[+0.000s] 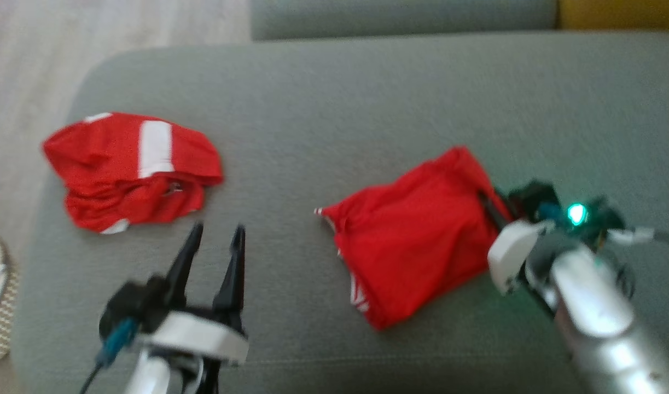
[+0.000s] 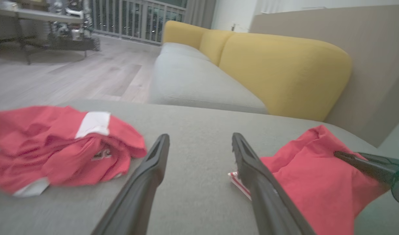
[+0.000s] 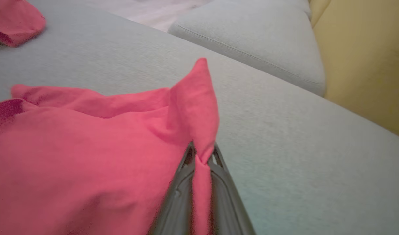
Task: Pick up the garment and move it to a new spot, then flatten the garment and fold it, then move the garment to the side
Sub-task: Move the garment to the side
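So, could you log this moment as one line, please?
phase: pick up | right gripper: shut on red garment edge | left gripper: open, empty | other garment: crumpled on grey sofa

No text, label or number can be read on anything here
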